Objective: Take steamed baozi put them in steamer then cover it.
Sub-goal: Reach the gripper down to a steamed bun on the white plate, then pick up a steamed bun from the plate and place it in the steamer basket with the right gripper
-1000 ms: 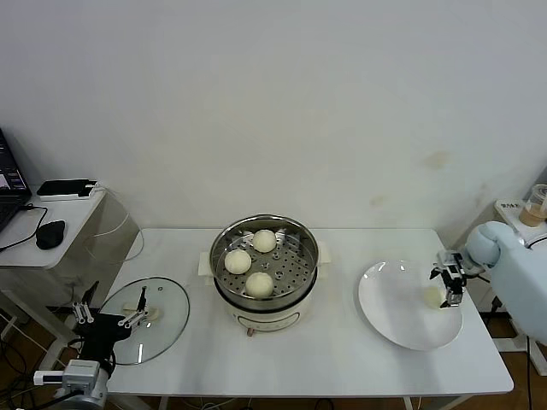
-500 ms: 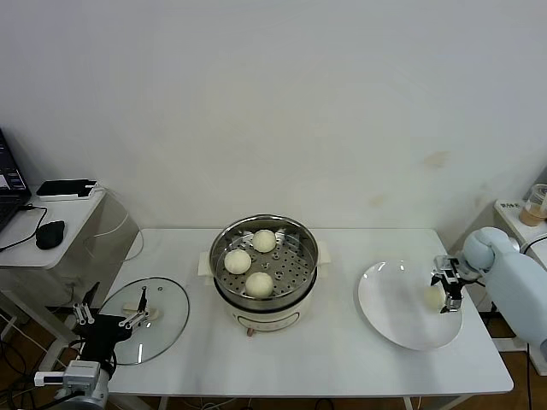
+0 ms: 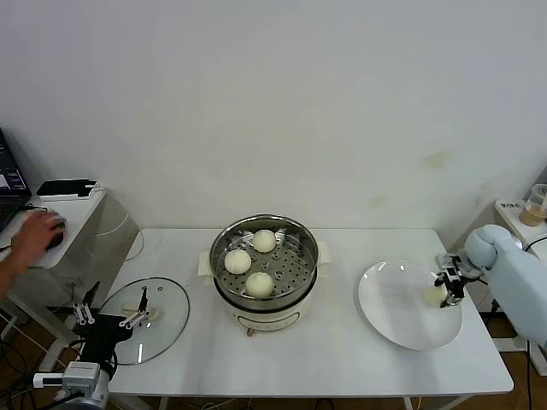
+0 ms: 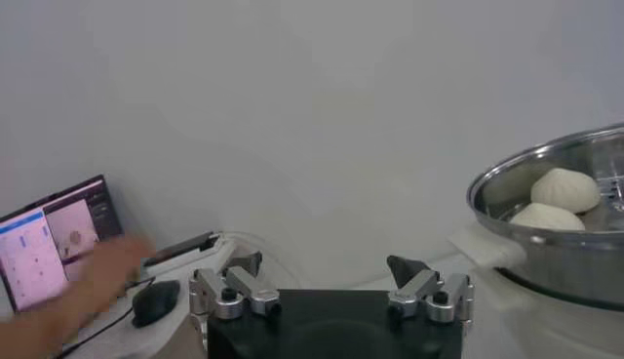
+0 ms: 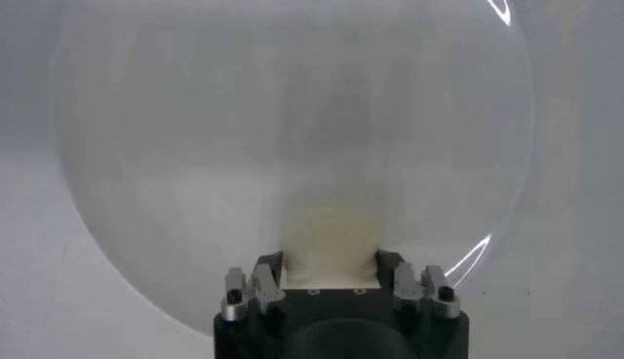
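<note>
Three baozi (image 3: 259,283) lie on the perforated tray of the steamer (image 3: 220,242) at the table's middle. Two of them show in the left wrist view (image 4: 564,188), inside the steamer (image 4: 556,261). The fourth baozi (image 3: 435,295) lies on the right side of the white plate (image 3: 402,323). My right gripper (image 3: 449,287) is low over the plate, and its jaws press both sides of this baozi (image 5: 330,237). The glass cover (image 3: 167,329) lies flat at the table's left. My left gripper (image 3: 107,317) is open and empty by the cover's near-left edge.
A person's hand (image 3: 32,237) rests on a mouse on the side table at the far left, beside a laptop (image 4: 54,239) and a phone (image 3: 66,186). A cup (image 3: 538,203) stands on a shelf at the far right.
A person's hand has come onto the mouse at the far left. My right gripper has closed on the plate's baozi. The left arm has not moved.
</note>
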